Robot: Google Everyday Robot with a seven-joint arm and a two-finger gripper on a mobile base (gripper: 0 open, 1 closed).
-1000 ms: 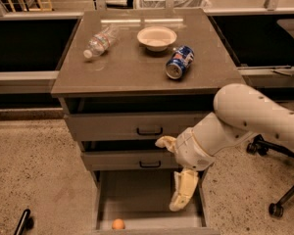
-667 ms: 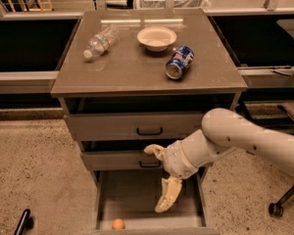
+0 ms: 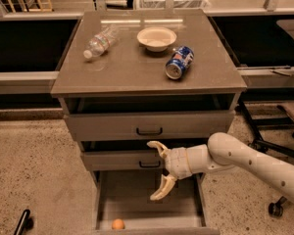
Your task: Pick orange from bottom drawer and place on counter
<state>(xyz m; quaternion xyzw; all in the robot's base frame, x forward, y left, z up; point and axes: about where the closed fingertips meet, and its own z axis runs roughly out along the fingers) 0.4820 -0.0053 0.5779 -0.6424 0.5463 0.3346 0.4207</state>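
The orange is small and round. It lies on the floor of the open bottom drawer, at the front left, close to the front wall. My gripper hangs over the drawer's middle, above and to the right of the orange, apart from it. Its two cream fingers are spread wide and hold nothing. The counter is the grey-brown top slab of the cabinet, well above the gripper.
On the counter lie a clear plastic bottle, a cream bowl and a blue soda can on its side. Two upper drawer fronts with black handles stand slightly ajar. A chair base stands at the right.
My arm has swung left and its forearm has dropped lower. The gripper has moved left over the drawer's middle, closer to the orange. The orange has not moved.
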